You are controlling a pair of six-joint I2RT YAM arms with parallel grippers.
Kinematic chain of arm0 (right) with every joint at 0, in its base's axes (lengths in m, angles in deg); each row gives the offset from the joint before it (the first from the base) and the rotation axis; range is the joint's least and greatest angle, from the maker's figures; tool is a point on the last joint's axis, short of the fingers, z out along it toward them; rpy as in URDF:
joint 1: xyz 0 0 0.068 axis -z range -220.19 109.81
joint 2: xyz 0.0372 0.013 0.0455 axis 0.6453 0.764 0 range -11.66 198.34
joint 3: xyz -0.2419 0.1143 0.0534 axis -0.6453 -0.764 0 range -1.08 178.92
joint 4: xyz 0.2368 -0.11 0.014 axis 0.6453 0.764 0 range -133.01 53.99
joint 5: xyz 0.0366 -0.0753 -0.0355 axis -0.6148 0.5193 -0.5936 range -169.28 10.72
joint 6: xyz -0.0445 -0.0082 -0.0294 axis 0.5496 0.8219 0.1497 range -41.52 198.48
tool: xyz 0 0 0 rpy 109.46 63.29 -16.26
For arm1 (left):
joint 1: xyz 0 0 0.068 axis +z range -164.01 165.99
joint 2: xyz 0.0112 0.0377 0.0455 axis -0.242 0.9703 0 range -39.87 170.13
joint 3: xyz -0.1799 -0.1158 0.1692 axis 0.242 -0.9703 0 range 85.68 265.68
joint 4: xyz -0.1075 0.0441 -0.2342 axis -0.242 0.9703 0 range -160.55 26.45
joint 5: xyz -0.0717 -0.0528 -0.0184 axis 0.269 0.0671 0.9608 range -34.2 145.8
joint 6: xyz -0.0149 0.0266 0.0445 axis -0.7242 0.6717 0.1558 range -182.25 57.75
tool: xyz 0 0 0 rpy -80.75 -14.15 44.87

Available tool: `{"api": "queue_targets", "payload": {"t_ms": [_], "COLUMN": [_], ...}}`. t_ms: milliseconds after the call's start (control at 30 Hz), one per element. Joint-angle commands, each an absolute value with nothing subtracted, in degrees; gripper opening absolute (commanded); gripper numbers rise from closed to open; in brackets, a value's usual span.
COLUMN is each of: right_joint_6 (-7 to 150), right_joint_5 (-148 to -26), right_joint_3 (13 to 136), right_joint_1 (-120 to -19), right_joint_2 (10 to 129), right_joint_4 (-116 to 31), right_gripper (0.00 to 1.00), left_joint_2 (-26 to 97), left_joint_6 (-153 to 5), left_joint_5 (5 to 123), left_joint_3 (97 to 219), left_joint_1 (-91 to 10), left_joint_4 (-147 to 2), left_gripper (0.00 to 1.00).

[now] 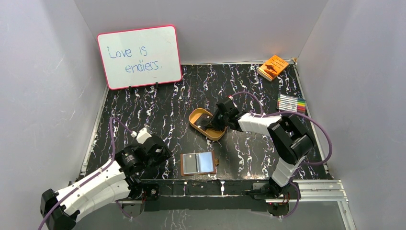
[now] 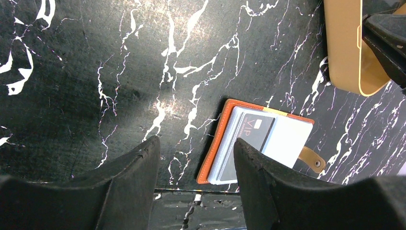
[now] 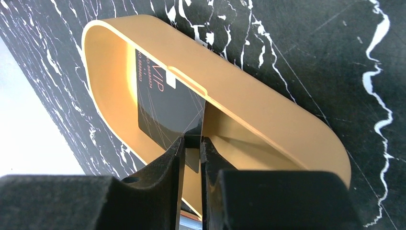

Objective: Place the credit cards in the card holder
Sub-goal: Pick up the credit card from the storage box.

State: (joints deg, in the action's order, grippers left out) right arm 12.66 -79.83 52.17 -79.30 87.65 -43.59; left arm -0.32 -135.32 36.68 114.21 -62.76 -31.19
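Note:
The card holder lies open near the table's front edge, strap tab to the right. A black card lies in its left side; the pale blue-white sleeve on the right is empty. My left gripper is open and empty, hovering just left of the holder; in the top view it is left of it. Another black card stands tilted inside the tan oval tray. My right gripper reaches into the tray, its fingers closing on that card's lower corner.
A whiteboard leans at the back left. An orange booklet lies at the back right corner and a pack of markers along the right wall. White walls enclose the table on three sides.

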Motion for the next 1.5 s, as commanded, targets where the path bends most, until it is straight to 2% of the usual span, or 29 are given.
{"api": "queue_targets", "payload": {"t_ms": [0, 800, 1000, 1133, 1300, 1467], "right_joint_6": [13.65, 14.43, 11.65, 11.13, 9.46, 5.57], "right_joint_5": [-77.78, -77.98, -78.56, -78.84, -90.14, -105.42], "right_joint_3": [50.54, 51.65, 52.37, 58.48, 63.05, 62.01], "right_joint_1": [-78.89, -78.82, -77.67, -76.29, -72.87, -70.00], "right_joint_2": [85.02, 79.09, 74.26, 70.74, 68.06, 65.20], "right_joint_4": [-42.48, -39.81, -37.92, -29.67, -23.10, -24.56], "right_gripper": [0.21, 0.00, 0.00, 0.00, 0.00, 0.00], "left_joint_2": [0.09, 0.56, 0.08, -0.01, 0.80, 1.94], "left_joint_6": [-135.48, -135.20, -135.20, -135.16, -134.77, -131.99], "left_joint_5": [35.31, 35.21, 34.86, 33.99, 33.10, 32.25], "left_joint_3": [113.98, 114.24, 114.71, 115.64, 117.46, 120.30], "left_joint_1": [-62.70, -62.70, -62.71, -62.70, -62.74, -62.75], "left_joint_4": [-30.99, -31.43, -30.69, -30.01, -29.18, -29.24], "left_gripper": [0.56, 0.56, 0.56, 0.56, 0.56, 0.56]}}
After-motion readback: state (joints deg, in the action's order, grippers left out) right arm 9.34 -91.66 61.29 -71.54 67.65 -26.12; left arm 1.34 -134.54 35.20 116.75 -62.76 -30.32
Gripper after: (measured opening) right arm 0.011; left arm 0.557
